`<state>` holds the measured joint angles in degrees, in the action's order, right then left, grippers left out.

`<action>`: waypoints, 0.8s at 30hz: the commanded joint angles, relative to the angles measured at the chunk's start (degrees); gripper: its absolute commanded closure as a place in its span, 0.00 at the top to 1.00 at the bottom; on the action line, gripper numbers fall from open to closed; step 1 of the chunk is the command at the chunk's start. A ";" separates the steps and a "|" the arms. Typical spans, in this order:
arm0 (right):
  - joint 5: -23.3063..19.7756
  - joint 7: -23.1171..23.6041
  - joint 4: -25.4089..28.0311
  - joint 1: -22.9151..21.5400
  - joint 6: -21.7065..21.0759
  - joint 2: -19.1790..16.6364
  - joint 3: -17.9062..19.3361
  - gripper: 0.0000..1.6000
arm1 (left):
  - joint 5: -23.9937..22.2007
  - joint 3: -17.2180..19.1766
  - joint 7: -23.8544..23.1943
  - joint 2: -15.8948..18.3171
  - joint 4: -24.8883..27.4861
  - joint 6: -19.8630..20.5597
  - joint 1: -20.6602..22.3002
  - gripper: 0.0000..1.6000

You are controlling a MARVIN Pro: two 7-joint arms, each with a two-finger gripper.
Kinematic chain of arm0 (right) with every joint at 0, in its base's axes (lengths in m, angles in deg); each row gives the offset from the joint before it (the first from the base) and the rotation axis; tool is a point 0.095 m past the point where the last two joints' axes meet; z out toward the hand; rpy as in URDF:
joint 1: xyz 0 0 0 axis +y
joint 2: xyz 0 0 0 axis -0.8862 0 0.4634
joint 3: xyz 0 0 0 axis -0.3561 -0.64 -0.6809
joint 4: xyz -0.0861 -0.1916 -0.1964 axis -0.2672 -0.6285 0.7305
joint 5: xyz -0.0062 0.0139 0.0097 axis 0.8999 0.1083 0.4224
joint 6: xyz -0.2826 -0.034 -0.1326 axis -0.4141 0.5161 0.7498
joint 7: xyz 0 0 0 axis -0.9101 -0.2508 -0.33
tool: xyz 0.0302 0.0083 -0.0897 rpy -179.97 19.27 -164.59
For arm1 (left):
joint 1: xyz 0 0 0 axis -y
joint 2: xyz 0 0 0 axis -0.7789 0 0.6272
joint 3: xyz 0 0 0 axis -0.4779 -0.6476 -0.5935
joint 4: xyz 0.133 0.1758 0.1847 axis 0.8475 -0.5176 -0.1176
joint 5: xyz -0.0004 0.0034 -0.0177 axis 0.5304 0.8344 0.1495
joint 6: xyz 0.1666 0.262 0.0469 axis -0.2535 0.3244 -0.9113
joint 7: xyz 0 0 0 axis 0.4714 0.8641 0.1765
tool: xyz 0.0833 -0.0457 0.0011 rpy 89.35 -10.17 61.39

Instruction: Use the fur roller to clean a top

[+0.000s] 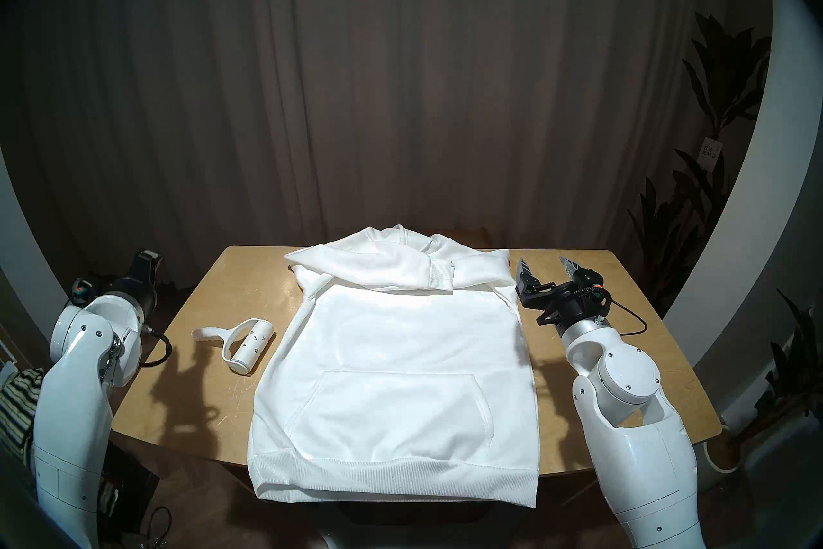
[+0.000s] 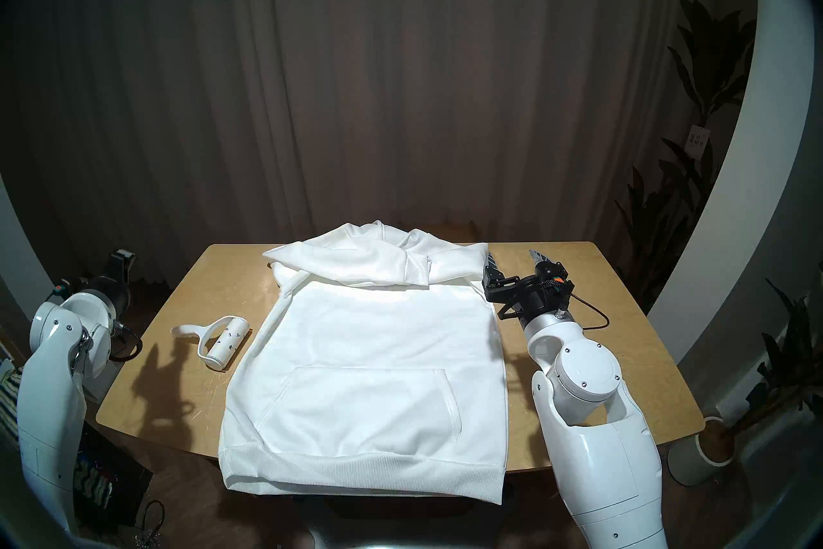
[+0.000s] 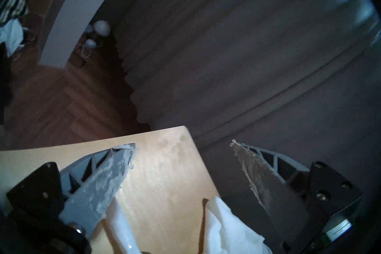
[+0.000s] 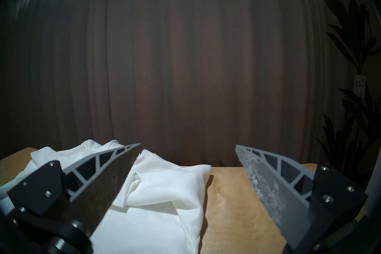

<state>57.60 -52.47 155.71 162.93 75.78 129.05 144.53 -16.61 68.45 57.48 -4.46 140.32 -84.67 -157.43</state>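
Our small white plastic fur roller (image 1: pixel 247 344) lies on the tan wooden surface (image 1: pixel 209 294), at nine o'clock of the white hooded cotton top (image 1: pixel 392 361). Our left claw (image 3: pixel 181 144) and right claw (image 1: pixel 545 265) both gape, empty. The curved handle may slip from a shallow pinch; a snagged roller could bunch the cloth.

My head view shows the white top (image 1: pixel 392 356) spread flat on the wooden table (image 1: pixel 623 356); the fur roller (image 1: pixel 242 343) lies just left of it, untouched; my right gripper (image 1: pixel 545 269) hovers spread wide beside its shoulder.
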 commanded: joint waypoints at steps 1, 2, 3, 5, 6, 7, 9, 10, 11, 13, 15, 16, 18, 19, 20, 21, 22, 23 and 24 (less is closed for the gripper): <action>1.08 -1.35 -0.55 -4.60 1.24 2.29 -2.77 1.00 | 3.99 -2.60 -6.80 3.16 2.64 0.52 1.29 1.00; 1.13 -1.30 -0.62 -4.96 1.16 2.33 -3.21 1.00 | 6.08 -3.48 -8.16 4.63 2.50 0.88 0.90 1.00; 1.37 -1.49 -0.81 -5.39 1.20 2.45 -3.65 1.00 | 7.33 -4.38 -8.80 5.34 2.41 1.01 0.85 1.00; 1.49 -1.52 -0.98 -5.67 1.01 2.49 -4.23 1.00 | 9.15 -5.79 -8.86 6.32 2.06 1.42 0.71 1.00; 1.83 -1.71 -1.22 -5.97 0.99 2.52 -4.64 1.00 | 10.58 -6.64 -9.10 6.78 1.64 1.48 0.69 1.00; 1.91 -1.80 -1.40 -6.16 0.96 2.63 -4.93 1.00 | 11.33 -7.27 -9.24 7.07 1.37 1.61 0.73 1.00; 2.37 -2.12 -1.95 -6.87 0.85 2.83 -5.71 1.00 | 13.76 -8.93 -10.06 8.06 0.90 1.90 1.00 1.00; 2.52 -2.15 -2.03 -6.93 0.78 2.75 -5.85 1.00 | 14.48 -9.27 -9.92 8.34 0.73 2.01 0.99 1.00; 2.75 -2.34 -2.30 -7.29 0.74 2.83 -6.15 1.00 | 15.67 -10.02 -10.36 8.84 0.50 2.13 1.18 1.00; 3.20 -2.74 -2.67 -7.88 0.78 2.89 -6.48 1.00 | 17.79 -11.23 -10.69 9.64 0.02 2.30 1.44 1.00; 3.80 -3.28 -3.12 -8.32 0.87 2.79 -6.58 1.00 | 19.68 -12.25 -10.93 10.30 -0.54 2.46 1.61 1.00; 3.98 -3.52 -3.51 -8.64 0.79 2.85 -6.65 1.00 | 20.67 -13.03 -11.30 10.70 -0.77 2.56 1.85 1.00; 4.58 -4.14 -4.27 -9.32 0.77 2.88 -6.72 1.00 | 22.76 -14.39 -11.83 11.39 -1.09 2.55 2.50 1.00; 4.65 -4.24 -4.54 -9.42 0.68 2.85 -6.70 1.00 | 23.54 -14.76 -11.91 11.70 -1.27 2.58 2.66 1.00; 4.89 -4.51 -4.94 -9.61 0.60 2.81 -6.68 1.00 | 24.51 -15.32 -12.08 12.06 -1.59 2.61 2.93 1.00; 5.07 -4.78 -5.40 -9.89 0.55 2.88 -6.73 1.00 | 25.71 -15.99 -12.29 12.44 -1.98 2.59 3.29 1.00; 4.92 -4.89 -5.75 -9.93 0.37 3.06 -6.78 1.00 | 26.57 -16.37 -12.31 12.71 -2.33 2.54 3.51 1.00; 4.95 -5.09 -6.12 -10.03 0.34 3.20 -6.86 1.00 | 27.64 -16.88 -12.46 13.13 -2.76 2.49 3.75 1.00; 5.13 -5.22 -6.45 -10.08 0.27 3.20 -7.06 1.00 | 28.53 -17.37 -12.67 13.44 -3.14 2.44 3.97 1.00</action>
<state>62.00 -56.71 150.23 155.46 76.07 131.57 137.60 5.91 52.84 46.35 5.14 138.12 -81.38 -156.19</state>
